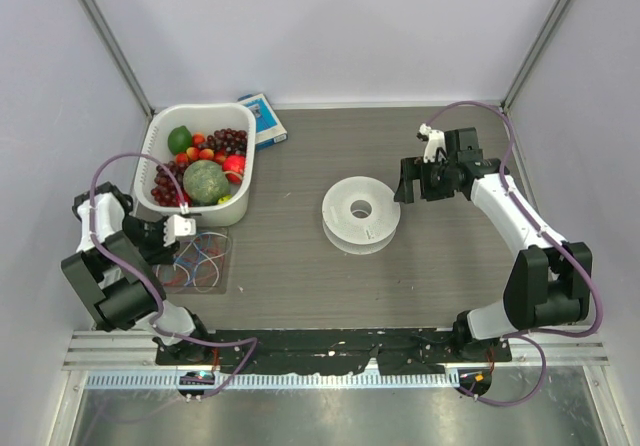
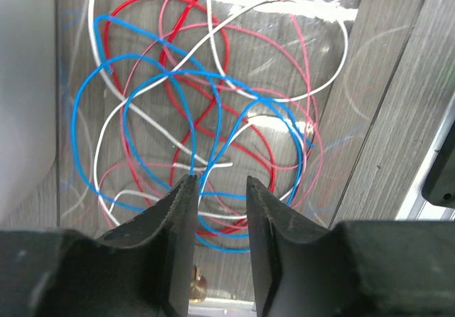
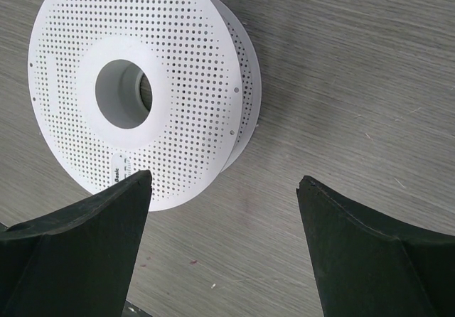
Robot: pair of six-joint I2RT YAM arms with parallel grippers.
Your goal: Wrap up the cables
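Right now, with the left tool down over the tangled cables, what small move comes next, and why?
Probably close the left tool: a blue cable strand runs between its parted jaws, unpinched, while the right tool hangs open by the spool.

**Left wrist view.** The cables [image 2: 217,111] are cut off by the top edge, ahead of the left pincer [image 2: 220,180]. Their nearest loops are hidden under its fingers [image 2: 170,224]. Whether the blue strand between the fingers touches either one cannot be told. A pale surface [image 2: 25,82] left of the pincer is too blurred to name.

**Right wrist view.** The right pincer [image 3: 225,178] is cut off by the bottom edge. One finger hides part of the spool [image 3: 178,47] rim. The spool's label [image 3: 119,169] is too small to read.
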